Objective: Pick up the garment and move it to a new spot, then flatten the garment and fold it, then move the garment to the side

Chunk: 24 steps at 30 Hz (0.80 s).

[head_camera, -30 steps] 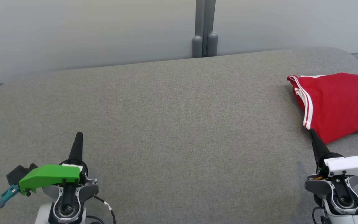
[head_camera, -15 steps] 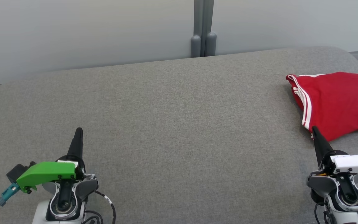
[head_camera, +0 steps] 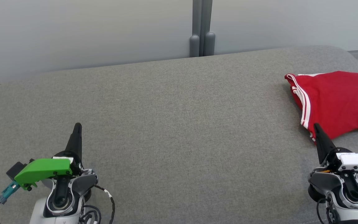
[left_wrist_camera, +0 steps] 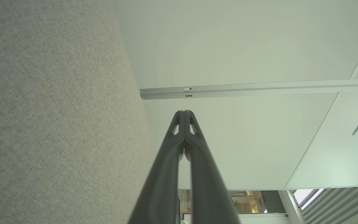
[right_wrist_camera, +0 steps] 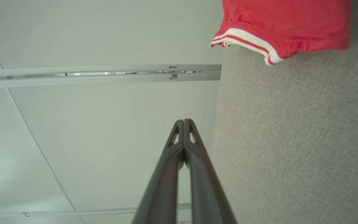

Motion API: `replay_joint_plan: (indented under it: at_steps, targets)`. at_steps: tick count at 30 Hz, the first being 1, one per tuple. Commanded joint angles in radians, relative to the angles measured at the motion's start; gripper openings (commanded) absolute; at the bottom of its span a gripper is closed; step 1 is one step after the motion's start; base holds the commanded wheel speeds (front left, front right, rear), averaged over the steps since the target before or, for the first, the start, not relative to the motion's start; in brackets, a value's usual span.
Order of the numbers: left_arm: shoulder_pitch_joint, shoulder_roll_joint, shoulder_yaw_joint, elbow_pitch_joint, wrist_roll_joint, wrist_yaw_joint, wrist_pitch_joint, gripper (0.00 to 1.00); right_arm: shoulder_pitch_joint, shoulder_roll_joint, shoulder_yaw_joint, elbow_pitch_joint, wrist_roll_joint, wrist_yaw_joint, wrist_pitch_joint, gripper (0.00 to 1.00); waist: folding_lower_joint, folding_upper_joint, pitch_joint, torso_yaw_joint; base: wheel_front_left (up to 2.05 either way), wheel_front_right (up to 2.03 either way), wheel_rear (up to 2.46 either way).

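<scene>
A folded red garment (head_camera: pixel 337 101) with white stripes lies at the right edge of the grey cushioned surface (head_camera: pixel 179 124); its striped hem also shows in the right wrist view (right_wrist_camera: pixel 278 25). My right gripper (head_camera: pixel 315 126) is shut and empty, its tip just in front of the garment's near corner. In its own wrist view the right gripper (right_wrist_camera: pixel 183 120) has both fingers pressed together. My left gripper (head_camera: pixel 77 125) is shut and empty at the lower left, far from the garment. The left wrist view shows the left gripper (left_wrist_camera: pixel 184 112) with its tips touching.
A pale wall with a grey vertical post (head_camera: pixel 201 28) stands behind the surface. The rounded right edge of the surface runs close to the garment. Broad bare grey fabric lies between the two grippers.
The whole head view has shifted slightly, so the camera moved. Both grippers sit a little higher and farther from the bottom edge than before. The garment lies as it did.
</scene>
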Motion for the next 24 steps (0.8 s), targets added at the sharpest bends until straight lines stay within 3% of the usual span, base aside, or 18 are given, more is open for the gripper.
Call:
replay_joint_plan:
  at_steps: [1,24]
  targets:
    - [-0.019,0.0,0.007,0.002,-0.023,-0.01,0.004,0.0,-0.014,-0.007,-0.007,0.005,0.023,0.001,0.007,0.0,0.0,0.0,0.0,-0.001,0.0,0.0,0.0]
    - [-0.02,-0.001,0.006,0.002,-0.031,-0.01,0.006,0.0,-0.013,-0.005,-0.009,0.005,0.026,0.001,0.01,0.0,0.0,0.0,0.0,-0.001,0.0,0.0,0.0]
